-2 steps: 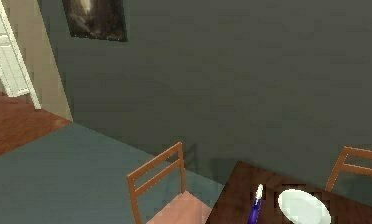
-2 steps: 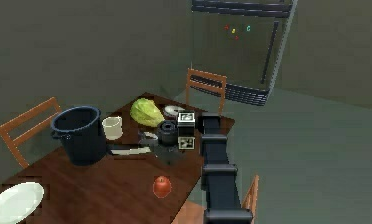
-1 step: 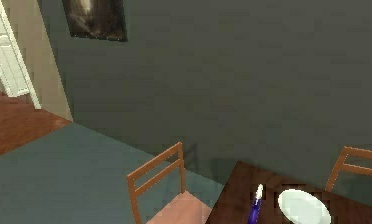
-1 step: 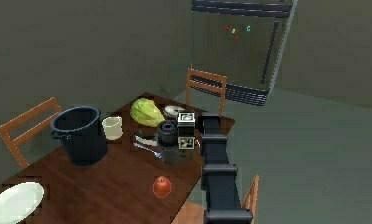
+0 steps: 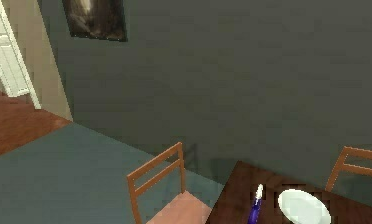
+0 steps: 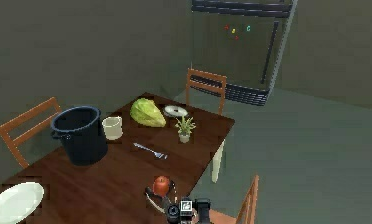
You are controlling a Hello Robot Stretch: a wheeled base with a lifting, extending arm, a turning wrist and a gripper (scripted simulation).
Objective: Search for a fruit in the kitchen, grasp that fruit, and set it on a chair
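Looking dark inside, the pot (image 6: pixel 82 146) stands by a mug (image 6: pixel 112 128); whether the gripper (image 6: pixel 158 198) holds anything is unclear.

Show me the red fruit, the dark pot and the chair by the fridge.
red fruit (image 6: pixel 161 184): arm side view, its red rounded front.
dark pot (image 6: pixel 80 140): arm side view, its outer wall.
chair (image 6: pixel 206 78): arm side view, its backrest's top rail.

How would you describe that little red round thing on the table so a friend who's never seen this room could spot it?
Find the dark wooden table near the tall grey appliance. At the table's edge nearest the camera, right by the robot's pincer, is a small round red fruit. It is the only red thing there: the nearby fork is silver, the leafy head green.
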